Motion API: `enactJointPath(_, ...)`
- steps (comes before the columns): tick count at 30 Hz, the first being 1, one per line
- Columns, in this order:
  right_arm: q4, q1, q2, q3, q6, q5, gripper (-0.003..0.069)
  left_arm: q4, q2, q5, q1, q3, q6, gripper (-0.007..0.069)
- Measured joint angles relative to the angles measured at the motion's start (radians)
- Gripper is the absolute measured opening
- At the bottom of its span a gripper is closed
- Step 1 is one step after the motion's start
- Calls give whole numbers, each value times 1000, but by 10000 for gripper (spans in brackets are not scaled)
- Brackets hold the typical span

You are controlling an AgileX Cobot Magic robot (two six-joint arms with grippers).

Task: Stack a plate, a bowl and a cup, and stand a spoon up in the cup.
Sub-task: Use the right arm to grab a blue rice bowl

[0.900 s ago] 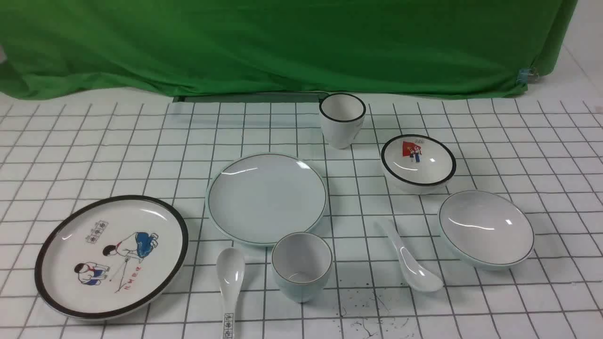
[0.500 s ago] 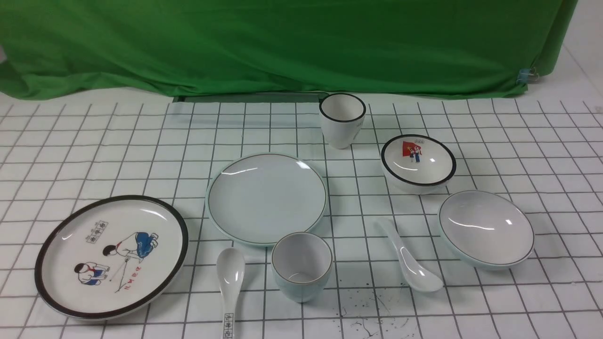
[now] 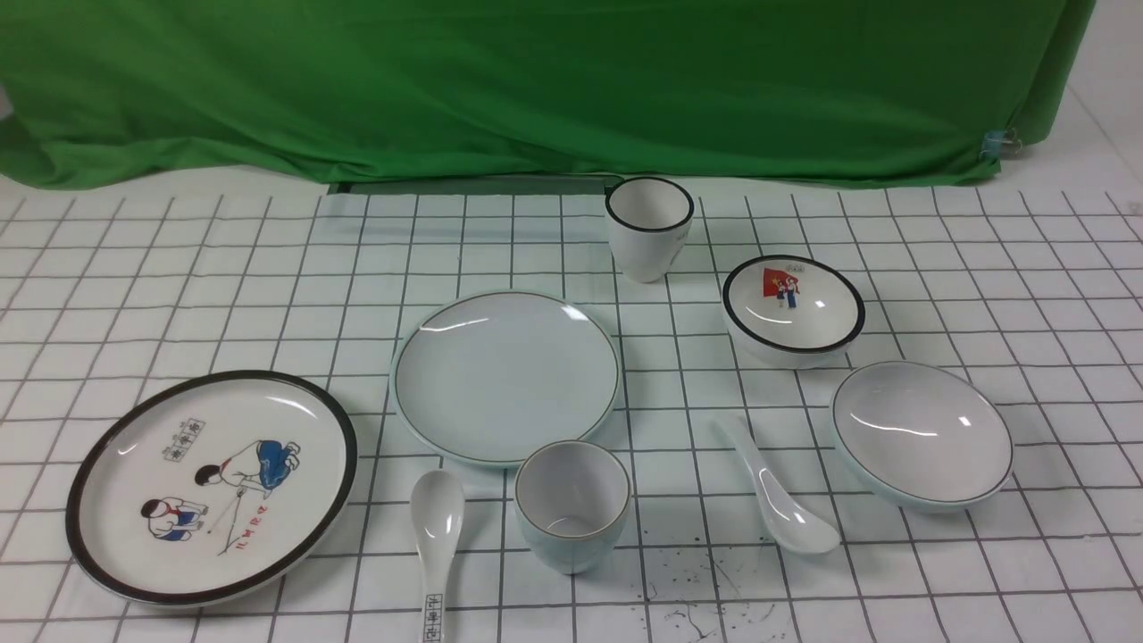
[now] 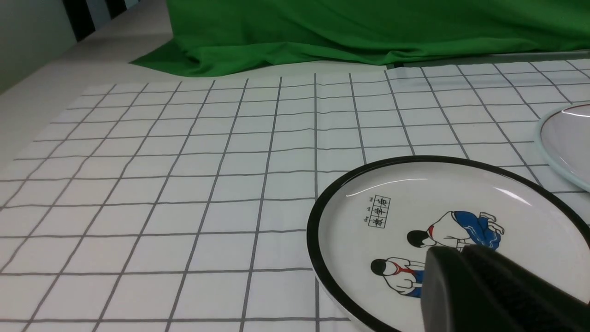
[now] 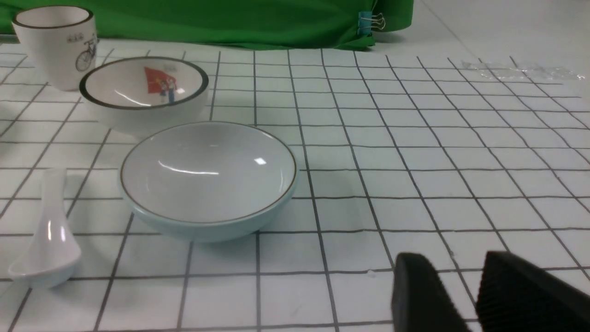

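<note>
Hovering over bare cloth (image 5: pixel 415 138) near bowl (image 5: pixel 207 173) rim, right jaws slightly parted, left jaws pressed together

Pale blue-green plate (image 3: pixel 505 375), bowl (image 3: pixel 920 433), cup (image 3: pixel 571 505); white spoon (image 3: pixel 777 491); black-rimmed cartoon plate (image 3: pixel 210 487); green backdrop (image 3: pixel 536 80); grey-gridded white mat (image 3: pixel 179 295).

Green cloth backdrop (image 3: pixel 536 89), white grid-lined tablecloth (image 3: pixel 179 286), bright even lighting

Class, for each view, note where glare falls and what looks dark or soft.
Front view: white glare streaks on the plate and bowl, grid lines crisp. Left wrist view: left end effector dark, soft-edged. Right wrist view: streak and spot inside the bowl; right end effector dark.
</note>
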Motion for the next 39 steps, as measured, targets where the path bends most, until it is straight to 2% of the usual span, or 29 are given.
enactJointPath(17,0,0,0,0,1,0,243,0,0,0,0,0,0,-29)
enactJointPath(22,14,0,0,0,9,0,243,46,0,-50,0,0,8,-29)
enactJointPath(26,155,0,0,0,212,0,243,-127,0,-176,0,0,-67,-29)
enactJointPath(28,257,0,0,0,405,0,243,-261,0,-209,0,0,-173,-29)
enactJointPath(29,257,0,0,0,425,0,243,-294,0,-215,0,0,-201,-29)
enactJointPath(30,313,0,0,0,567,0,243,-424,0,-222,0,0,-301,-29)
enactJointPath(33,349,0,0,0,799,0,243,-585,0,-227,0,0,-481,-29)
enactJointPath(35,354,0,0,0,845,0,243,-604,0,-233,0,0,-529,-29)
enactJointPath(39,332,0,0,0,818,-6,243,-615,0,-257,0,0,-560,-29)
